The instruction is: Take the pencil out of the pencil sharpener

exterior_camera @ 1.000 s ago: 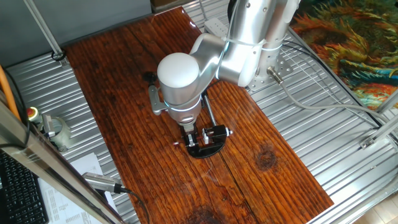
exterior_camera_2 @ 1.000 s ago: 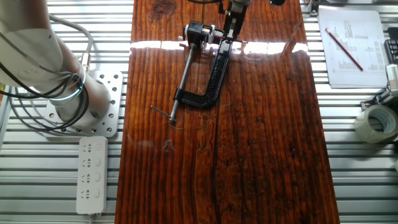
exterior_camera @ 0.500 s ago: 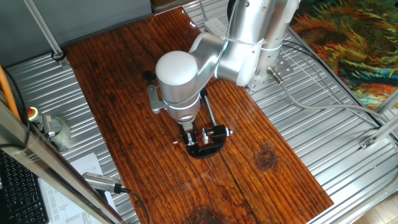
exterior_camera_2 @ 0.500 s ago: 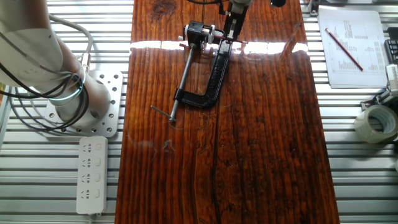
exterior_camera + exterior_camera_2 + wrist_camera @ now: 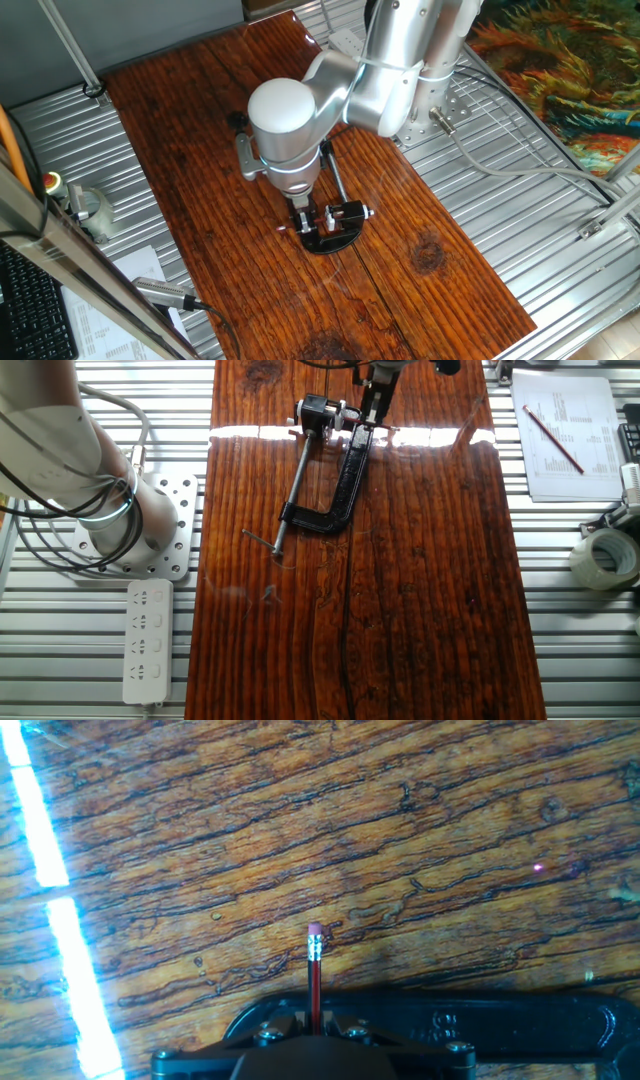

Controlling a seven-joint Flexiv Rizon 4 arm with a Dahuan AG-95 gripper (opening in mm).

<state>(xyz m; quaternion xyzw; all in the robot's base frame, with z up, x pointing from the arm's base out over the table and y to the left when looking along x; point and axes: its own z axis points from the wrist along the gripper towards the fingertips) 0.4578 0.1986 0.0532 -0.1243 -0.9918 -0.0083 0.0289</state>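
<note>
The red pencil (image 5: 314, 975) runs straight out from between my fingers in the hand view, with its pink eraser at the far end above the wooden board. My gripper (image 5: 314, 1020) is shut on the pencil. In one fixed view the gripper (image 5: 303, 222) is low over the board, just left of the small black pencil sharpener (image 5: 347, 213) with its silvery end. In the other fixed view the gripper (image 5: 368, 415) is just right of the sharpener (image 5: 318, 410). The pencil's pointed end is hidden in the sharpener.
A large black C-shaped clamp (image 5: 345, 480) with a grey screw rod (image 5: 290, 485) lies on the wooden board (image 5: 420, 590); its frame shows under my fingers (image 5: 480, 1020). A second red pencil (image 5: 552, 438) lies on a paper sheet. A tape roll (image 5: 605, 558) and a power strip (image 5: 148, 640) lie off the board.
The arm's wrist has shifted slightly up and left in one fixed view. The gripper stays beside the sharpener.
</note>
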